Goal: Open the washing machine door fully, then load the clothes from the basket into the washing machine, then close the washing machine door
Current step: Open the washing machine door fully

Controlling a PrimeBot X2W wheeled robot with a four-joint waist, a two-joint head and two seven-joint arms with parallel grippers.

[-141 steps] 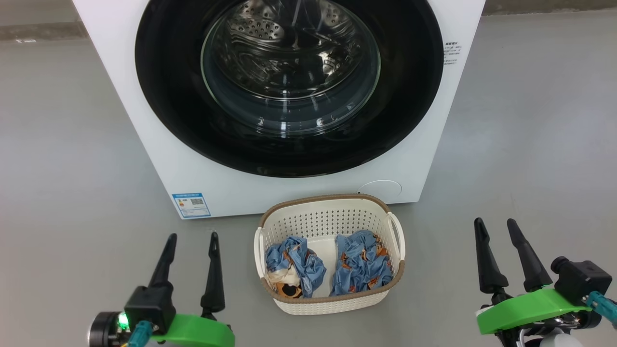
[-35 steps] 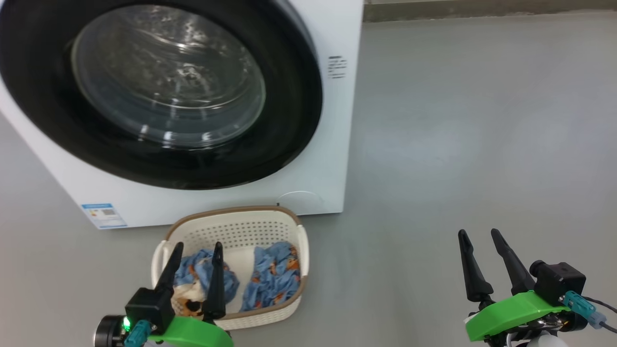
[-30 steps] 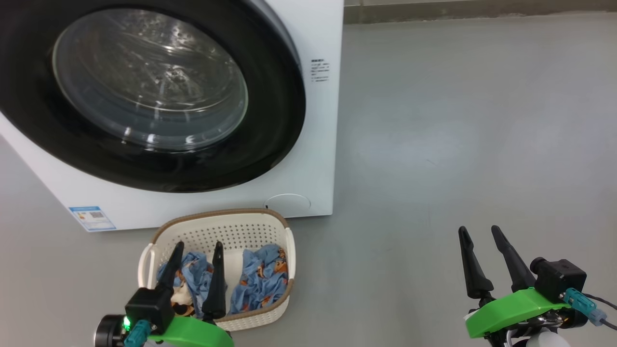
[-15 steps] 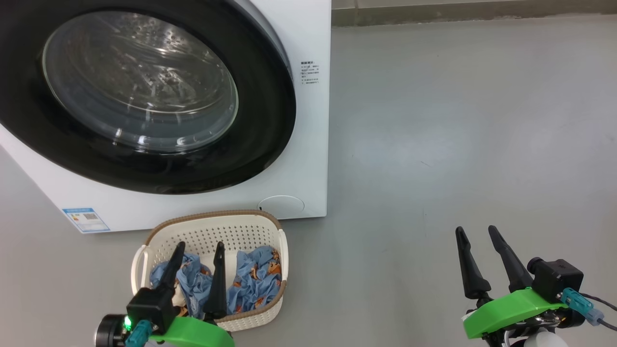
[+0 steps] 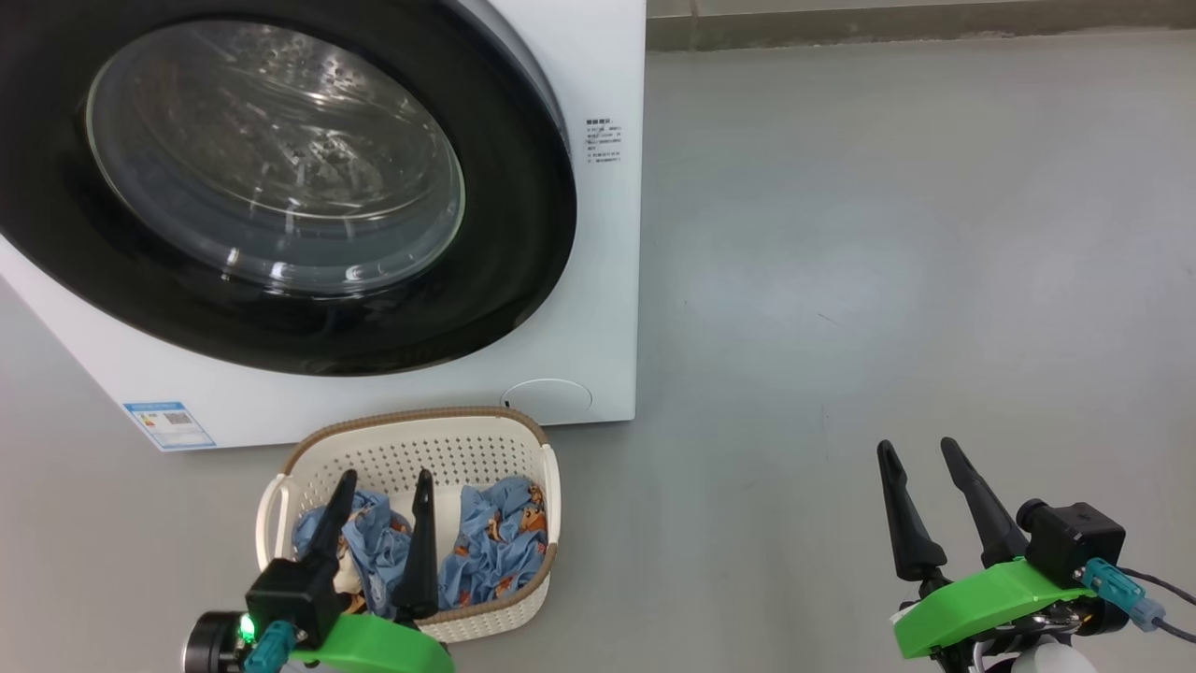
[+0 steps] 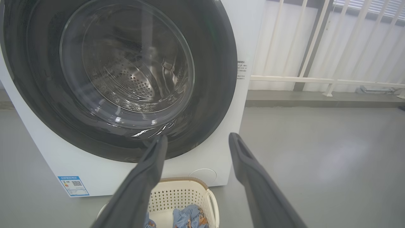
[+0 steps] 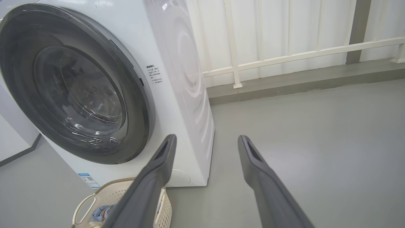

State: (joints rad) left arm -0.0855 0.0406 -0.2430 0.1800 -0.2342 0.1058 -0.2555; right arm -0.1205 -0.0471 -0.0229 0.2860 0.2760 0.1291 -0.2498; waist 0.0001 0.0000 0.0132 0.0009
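On grey floor (image 5: 888,234), close against washing machine (image 5: 603,280) front, sat basket (image 5: 411,417) holding clothes (image 5: 495,547). Washing machine door (image 5: 509,280) was shut; opening step not yet begun. Next move likely called for hooking door's right edge, pulling outward. Left gripper (image 5: 386,472) hung over basket, fingers wide, empty. Right gripper (image 5: 916,442) hovered over bare floor, well right of machine, wide, empty.
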